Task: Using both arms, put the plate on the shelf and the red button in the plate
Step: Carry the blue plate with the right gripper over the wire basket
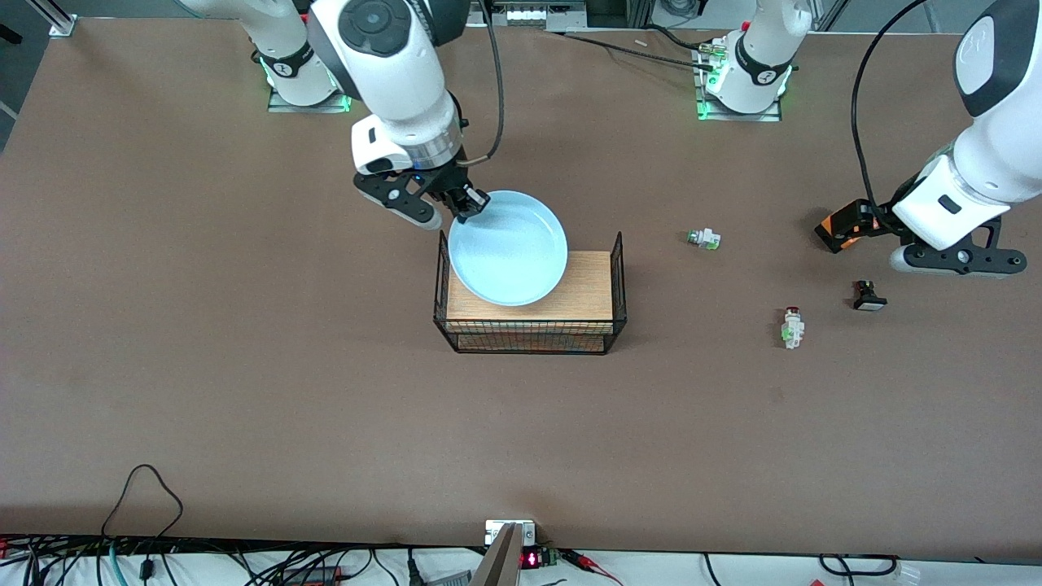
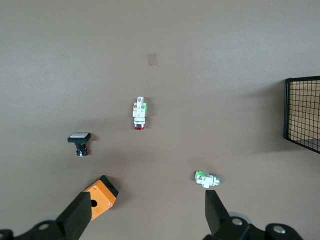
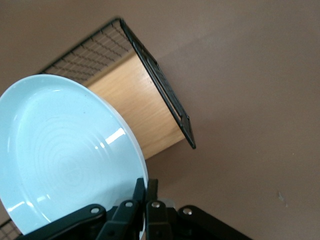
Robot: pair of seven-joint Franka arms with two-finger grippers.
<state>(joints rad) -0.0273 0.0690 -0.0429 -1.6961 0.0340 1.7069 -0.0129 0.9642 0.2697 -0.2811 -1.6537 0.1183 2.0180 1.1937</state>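
The right gripper (image 1: 470, 203) is closed on the rim of the round, shallow, pale light-blue plate (image 1: 508, 247), pinching the edge between its fingers. The plate is carried over the black wire rack with the wooden top (image 1: 531, 303), toward the rack's end that faces the right arm. A rim grip suits a shallow dish, since nothing else on it offers purchase. Whether the plate already touches the wood cannot be told; the right wrist view shows it tilted against the board, so I judge it as being lowered, not yet released.

The left gripper (image 2: 145, 212) hangs over the bare table well away from the rack, toward the left arm's end, with its fingers spread and nothing between them. Below it lie the small parts. The tiny white push-button with the dark red cap (image 1: 792, 327) lies on its side, the part nearest the front camera. The similar white part without a red cap (image 1: 703, 238) lies closest to the rack. The small black part with a pale face (image 1: 869, 296) and an orange box (image 1: 839, 229) lie farthest from it.

The left arm appears posed to descend on the red-capped button.
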